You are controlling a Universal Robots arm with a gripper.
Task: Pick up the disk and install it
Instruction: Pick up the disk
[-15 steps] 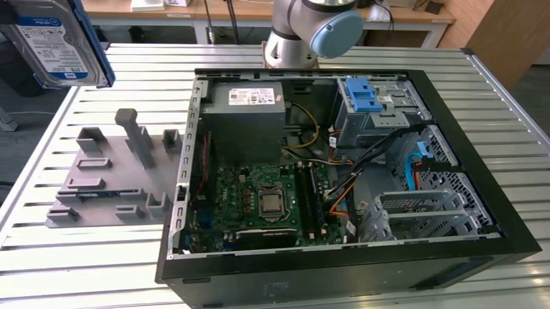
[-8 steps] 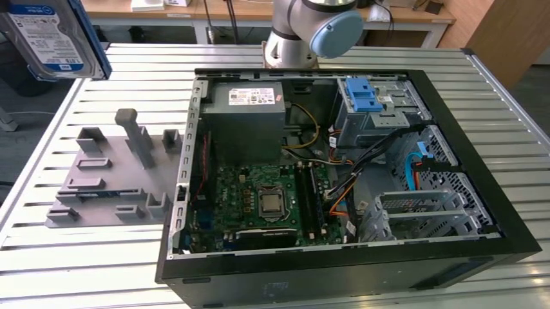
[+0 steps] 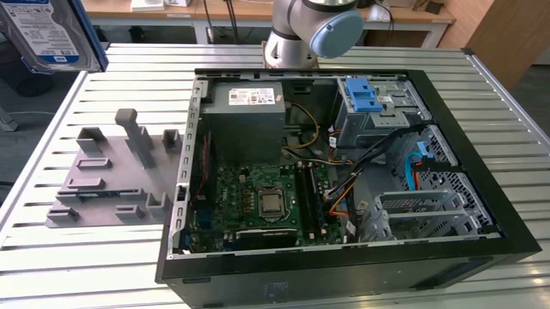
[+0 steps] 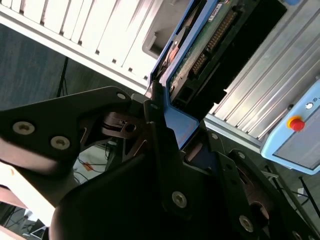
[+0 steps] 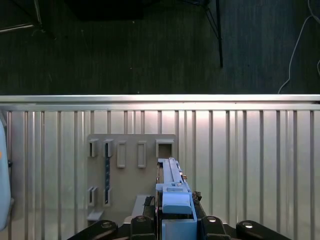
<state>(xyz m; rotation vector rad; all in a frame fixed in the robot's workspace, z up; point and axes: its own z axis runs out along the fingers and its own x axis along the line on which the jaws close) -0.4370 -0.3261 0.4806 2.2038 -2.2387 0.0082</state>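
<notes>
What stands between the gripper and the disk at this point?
Nothing visible. The fingers are shut on the disk at its blue-railed end, holding it in the air above the slatted table and the grey holder.

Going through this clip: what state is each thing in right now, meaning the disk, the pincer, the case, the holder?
disk: held above the table, not installed.
pincer: shut on the disk's edge.
computer case: lying on its side, open, no side panel on it.
grey holder: flat on the table, slots empty.
drive cage: appears empty.
</notes>
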